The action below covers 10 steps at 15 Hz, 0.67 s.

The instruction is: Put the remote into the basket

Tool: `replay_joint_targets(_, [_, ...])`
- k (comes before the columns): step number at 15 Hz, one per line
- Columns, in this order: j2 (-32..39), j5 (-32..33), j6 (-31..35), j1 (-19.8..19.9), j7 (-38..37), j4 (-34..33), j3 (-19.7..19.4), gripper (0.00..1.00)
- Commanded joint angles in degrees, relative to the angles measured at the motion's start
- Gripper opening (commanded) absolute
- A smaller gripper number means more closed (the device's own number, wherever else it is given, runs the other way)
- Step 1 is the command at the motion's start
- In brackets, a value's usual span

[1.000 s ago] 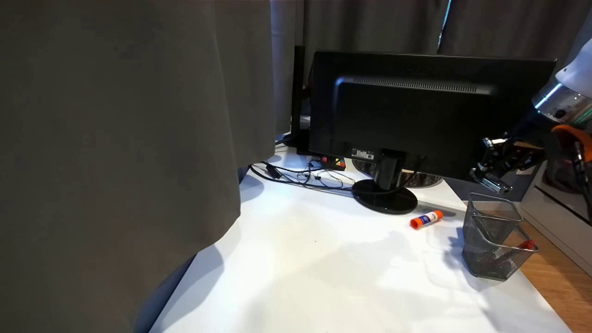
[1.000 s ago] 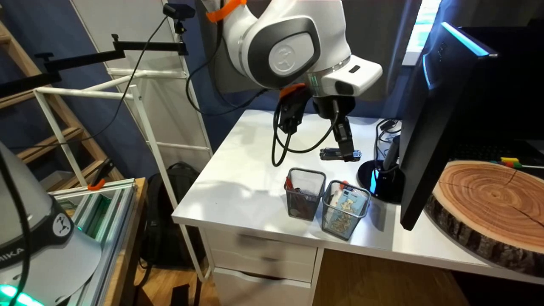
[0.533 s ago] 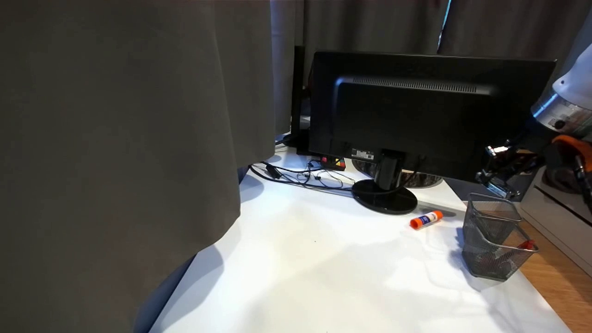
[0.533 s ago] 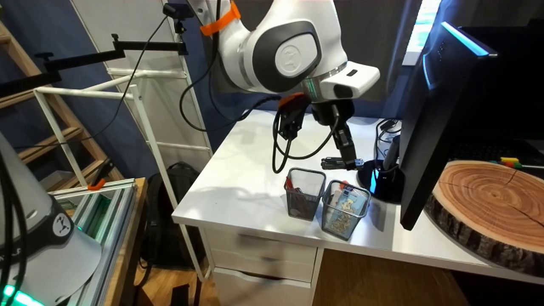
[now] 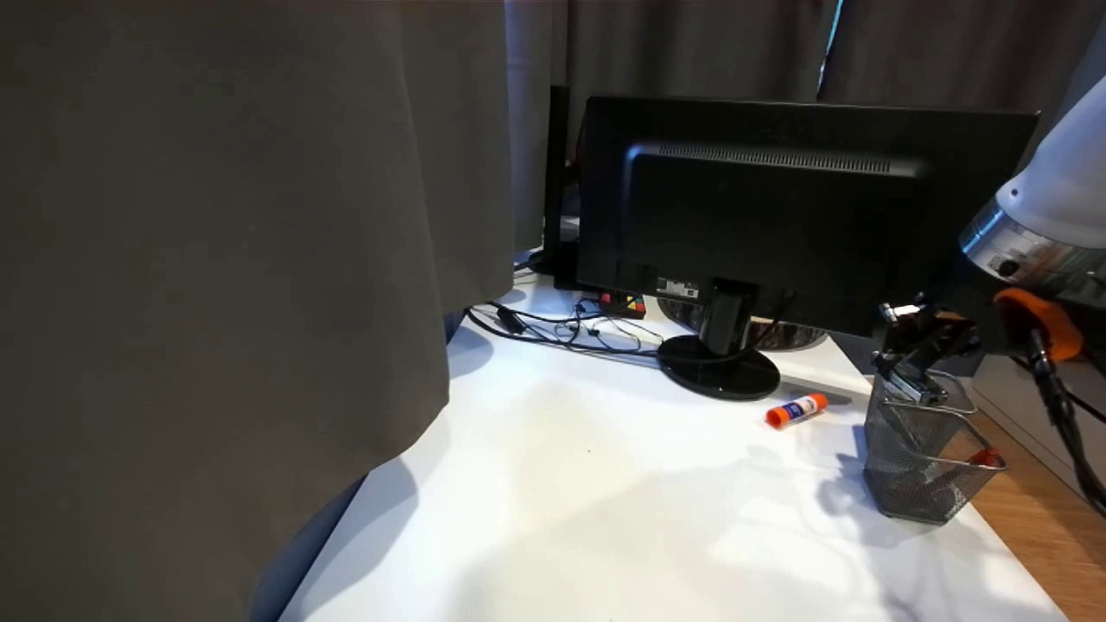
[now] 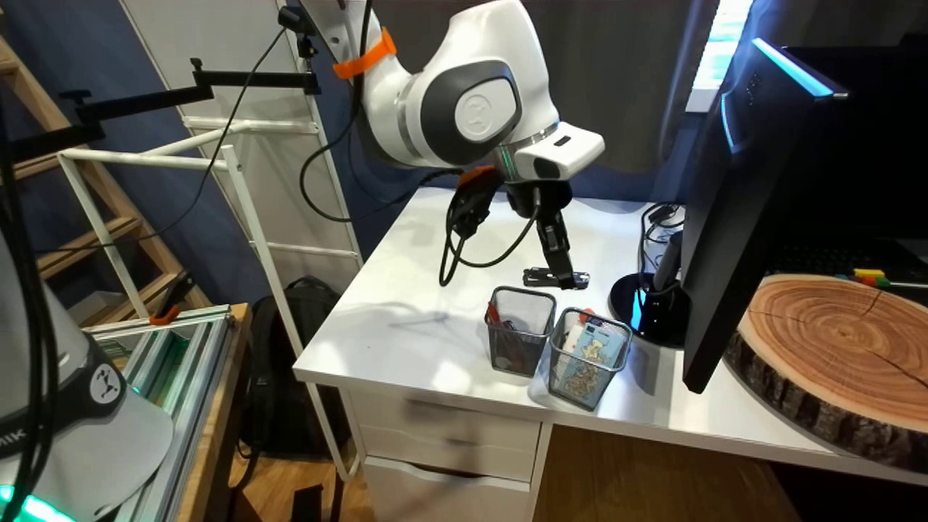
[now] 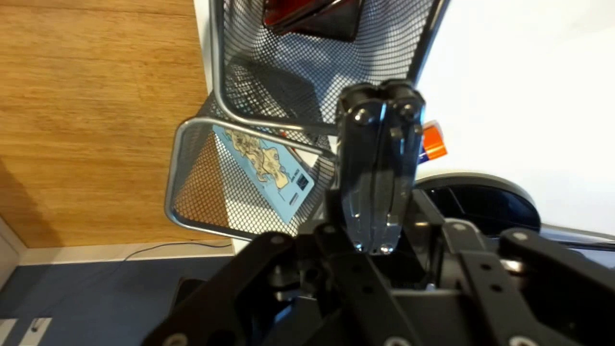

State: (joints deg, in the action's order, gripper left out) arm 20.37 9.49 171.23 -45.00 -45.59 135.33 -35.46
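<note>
1. One black folded multitool (image 7: 377, 168), apparently what the task calls the remote, is pinched by the tool (image 7: 377, 206) and hangs above the white surface (image 6: 435, 254).
2. The grip is off-centre and the bar roughly level, so the longer end juts free. That end could probably lead the way down, though it may catch a rim unless tilted.
3. Upright near the surface's edge, mouths up to receive things, stand a mesh basket (image 6: 516, 351) with a red-and-black item (image 7: 314, 19) and, just beside it, a second mesh basket (image 6: 576, 380) with a blue printed card (image 7: 269, 168). Which one is meant cannot be told; the multitool is near both, inside neither.
4. Compared with half a second ago, it stands farther from the monitor's round base (image 6: 652, 326) in an exterior view. In an exterior view showing an orange glue stick (image 5: 797, 409), it appears lower, overlapping the mesh.
5. Both baskets and the glue stick have stayed put.
</note>
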Motion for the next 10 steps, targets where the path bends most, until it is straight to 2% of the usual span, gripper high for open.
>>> replay_joint_targets(1, [5.2,-1.5,0.5,-3.4,-7.4,-2.2,-3.0,0.12])
replay_joint_targets(2, [6.3,-2.0,0.5,-3.8,-8.9,-2.7,-3.2,0.12])
replay_joint_targets(4, [7.1,-3.4,0.5,-1.7,-10.5,-3.6,-0.6,0.12])
replay_joint_targets(10, [8.9,-4.4,0.1,-2.8,-15.3,-5.1,-2.3,0.12])
